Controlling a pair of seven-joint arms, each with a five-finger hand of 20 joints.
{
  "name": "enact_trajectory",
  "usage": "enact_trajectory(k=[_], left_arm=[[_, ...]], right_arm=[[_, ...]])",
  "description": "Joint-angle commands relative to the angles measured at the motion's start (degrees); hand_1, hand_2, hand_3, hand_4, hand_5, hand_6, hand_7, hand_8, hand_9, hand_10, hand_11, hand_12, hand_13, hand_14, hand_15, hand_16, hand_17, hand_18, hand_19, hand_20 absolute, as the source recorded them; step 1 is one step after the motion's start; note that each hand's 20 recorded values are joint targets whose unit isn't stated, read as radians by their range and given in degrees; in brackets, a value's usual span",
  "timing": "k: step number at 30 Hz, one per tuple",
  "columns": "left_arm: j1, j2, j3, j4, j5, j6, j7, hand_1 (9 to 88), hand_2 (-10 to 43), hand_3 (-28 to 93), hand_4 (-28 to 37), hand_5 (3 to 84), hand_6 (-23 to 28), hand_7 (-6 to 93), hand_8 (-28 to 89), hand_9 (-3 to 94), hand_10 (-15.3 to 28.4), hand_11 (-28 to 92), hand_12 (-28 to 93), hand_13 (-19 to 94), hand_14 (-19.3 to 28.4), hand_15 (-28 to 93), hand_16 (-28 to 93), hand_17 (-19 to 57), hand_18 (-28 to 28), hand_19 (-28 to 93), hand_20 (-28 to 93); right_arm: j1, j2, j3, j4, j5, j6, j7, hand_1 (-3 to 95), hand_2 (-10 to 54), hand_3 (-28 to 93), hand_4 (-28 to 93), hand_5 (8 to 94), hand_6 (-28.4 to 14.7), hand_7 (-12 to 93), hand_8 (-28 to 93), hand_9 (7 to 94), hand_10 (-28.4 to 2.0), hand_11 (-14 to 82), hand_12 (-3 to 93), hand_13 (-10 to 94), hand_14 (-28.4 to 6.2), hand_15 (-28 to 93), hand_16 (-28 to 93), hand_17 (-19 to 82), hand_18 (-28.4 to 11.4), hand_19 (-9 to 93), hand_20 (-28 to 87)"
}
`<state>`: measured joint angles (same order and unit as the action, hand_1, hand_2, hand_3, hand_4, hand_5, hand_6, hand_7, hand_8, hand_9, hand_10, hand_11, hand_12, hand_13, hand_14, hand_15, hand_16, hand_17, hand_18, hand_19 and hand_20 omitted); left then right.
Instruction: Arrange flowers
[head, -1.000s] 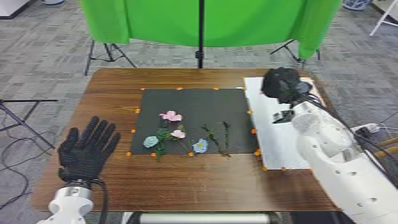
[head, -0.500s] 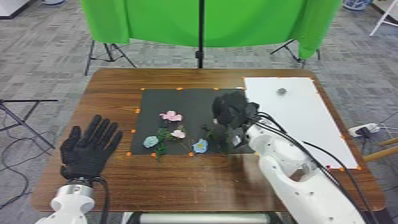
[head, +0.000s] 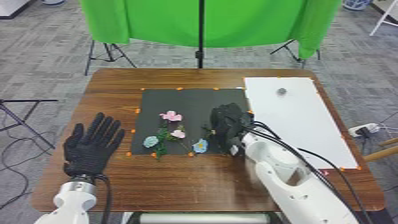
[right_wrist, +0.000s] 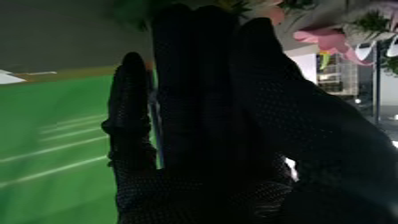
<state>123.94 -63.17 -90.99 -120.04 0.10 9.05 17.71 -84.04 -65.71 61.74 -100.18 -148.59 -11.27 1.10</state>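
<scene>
The right hand (head: 230, 121) hangs over the right side of the black mat (head: 160, 102), fingers straight and mostly together, near 2 pink flowers (head: 171, 116) and 2 blue flowers (head: 200, 146) on the mat; at left, the left hand (head: 91, 152) spreads its straight fingers apart.

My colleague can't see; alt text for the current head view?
A robot's black-gloved right hand is over the right part of a black rectangular mat bearing pink and blue flowers; its open gloved left hand is at the left of a brown wooden table, a white rectangular sheet at right.
</scene>
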Motion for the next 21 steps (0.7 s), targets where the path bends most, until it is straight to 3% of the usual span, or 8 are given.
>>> enact_trajectory(k=[1,3,9,15,21], left_arm=[[0.8,-0.44,-0.11,0.04,-0.08,0.22,-0.72,28.7,11.0,79,-28.3,45.1,10.2,10.8,-9,37.8,15.7,20,10,27,16.3,33,-7,-8.0,13.4,33,11],[0.7,-0.43,-0.1,0.09,-0.17,0.31,-0.66,28.7,11.0,79,-28.3,45.1,10.2,10.8,-9,37.8,15.7,20,10,27,16.2,33,-7,-8.0,13.4,33,11],[0.4,-0.51,0.04,0.25,-0.14,0.32,-0.82,28.7,11.1,79,-28.3,45.2,10.2,11.0,-9,37.9,15.6,20,10,27,16.2,33,-7,-8.1,13.4,33,11],[0.7,-0.57,0.05,0.05,-0.32,0.47,-0.15,28.7,11.1,79,-28.3,45.3,10.2,11.0,-9,37.9,15.7,20,10,27,16.2,33,-7,-8.1,13.4,33,11],[0.8,-0.5,0.1,-0.04,-0.11,0.38,0.28,28.7,11.0,79,-28.3,45.3,10.2,11.0,-9,37.9,15.7,20,10,27,16.2,33,-7,-8.1,13.3,33,11]], right_arm=[[-0.6,1.5,1.2,-3.1,1.1,-3.0,2.1,60.2,-9.5,72,-28,70.2,4.1,19,-9,78.7,-9.2,7.1,30.8,64,-5.2,37,38,26,-18.8,73,32],[-0.7,1.6,1.3,-3.7,1.0,-3.3,2.1,60.3,-9.5,73,-28,68.5,4.1,19,-14,77.8,-9.4,8.4,30.3,63,-5.4,38,39,25,-18.8,73,32],[-1.0,2.5,1.9,-5.6,1.4,-5.5,2.6,59.7,-9.5,73,-28,63.9,3.3,18,-15,76.7,-9.3,9.7,31.3,60,-6.1,41,38,24,-18.6,71,31],[-0.9,3.9,3.4,-7.1,1.1,-8.7,2.3,54.8,-9.5,79,-28,57.1,1.7,17,-14,68.4,-11.2,22.3,20.8,56,-7.8,46,32,23,-18.9,69,30],[2.8,5.9,7.4,-3.6,2.5,-0.6,8.5,46.3,-9.5,86,-28,51.8,0.0,16,-14,58.4,-12.8,19.7,15.9,49,-11.4,50,19,22,-19.6,69,29]])
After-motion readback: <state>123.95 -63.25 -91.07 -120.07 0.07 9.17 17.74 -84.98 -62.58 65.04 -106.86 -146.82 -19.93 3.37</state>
